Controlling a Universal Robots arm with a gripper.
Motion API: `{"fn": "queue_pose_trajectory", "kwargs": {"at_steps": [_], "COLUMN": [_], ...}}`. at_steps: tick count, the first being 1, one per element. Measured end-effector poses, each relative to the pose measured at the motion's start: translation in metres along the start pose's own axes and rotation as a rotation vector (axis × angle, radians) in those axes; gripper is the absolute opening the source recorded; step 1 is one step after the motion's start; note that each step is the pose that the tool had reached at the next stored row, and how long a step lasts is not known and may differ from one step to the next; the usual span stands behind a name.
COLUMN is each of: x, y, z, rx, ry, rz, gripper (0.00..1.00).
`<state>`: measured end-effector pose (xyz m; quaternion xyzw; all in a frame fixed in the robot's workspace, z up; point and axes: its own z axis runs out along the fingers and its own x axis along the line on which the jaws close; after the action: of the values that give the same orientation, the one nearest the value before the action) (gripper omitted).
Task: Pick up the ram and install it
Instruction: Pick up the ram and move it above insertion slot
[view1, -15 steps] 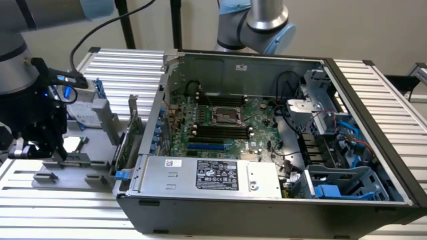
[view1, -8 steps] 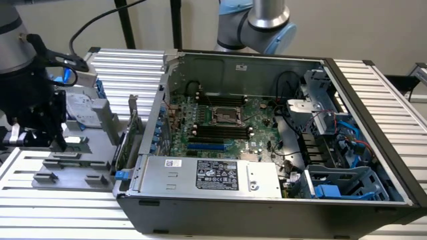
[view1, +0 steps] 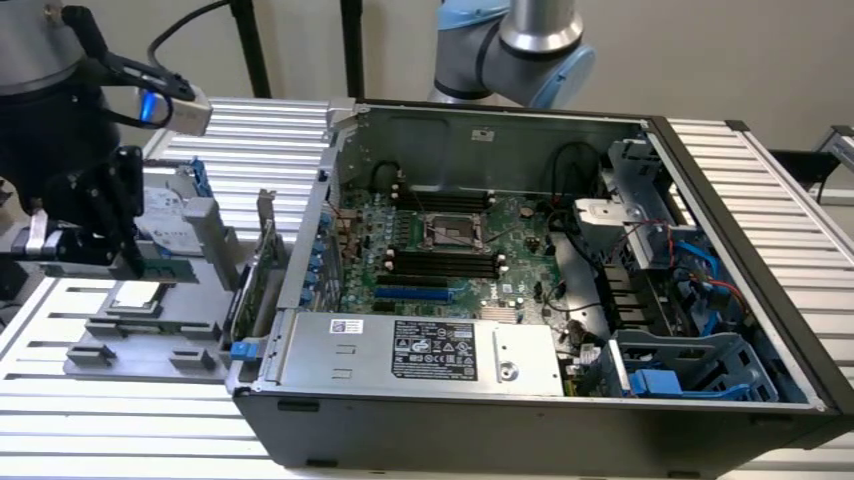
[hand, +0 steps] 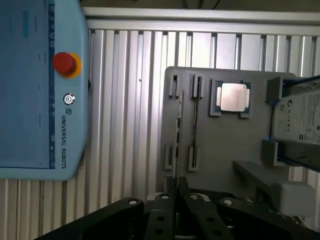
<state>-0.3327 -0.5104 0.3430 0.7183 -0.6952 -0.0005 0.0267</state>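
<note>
Checking ram (hand: 178, 130): thin stick, held on edge in the gripper, lifted clear of the grey tray (hand: 225, 145). Edge-up lets the jaws pinch both flat faces.
Slot blocks (hand: 170, 156): small notched blocks near each end of the stick's place in the tray. Judging they're there to keep it upright and at a known pose.
Neighbour slot (hand: 195, 130): parallel, just beside the ram's. Thin dark line in it, can't tell if 2nd stick or empty.
Gripper (hand: 176, 189): well above the tray, holding the ram near its middle, lined up w/ its length, so jaws meet the faces and not the edge.
Grip state: clamped on the stick, not only straddling it.
CPU (hand: 232, 96): square silver chip, flat in its own pocket, beyond the neighbour slot, apart from the gripper.
HDD (hand: 300, 120): silver w/ blue brackets, at the tray's far side from the ram.
Teach pendant (hand: 35, 100): lies on the slatted table (hand: 130, 125) beside the tray, red e-stop (hand: 64, 63) face up, reachable.
PC case (view1: 534, 420): side off, on its side, at the exterior view's right of the tray. Mobo (view1: 521, 225) faces up, so access is from above.
DIMM slots (view1: 434, 262): dark rows below the CPU socket. Look empty as far as I can judge, so install not done.
</note>
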Motion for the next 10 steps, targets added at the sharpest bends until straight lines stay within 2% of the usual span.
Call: {"fn": "queue_pose_trajectory", "kwargs": {"at_steps": [6, 10], "x": [0.001, 0.002], "y": [-0.0206, -0.0364], "z": [-0.02, -0.028], "rx": [0.0006, 0.0009], "ry": [-0.011, -0.0231], "rz": [-0.003, -0.004], "gripper": [0.14, 0.14]}}
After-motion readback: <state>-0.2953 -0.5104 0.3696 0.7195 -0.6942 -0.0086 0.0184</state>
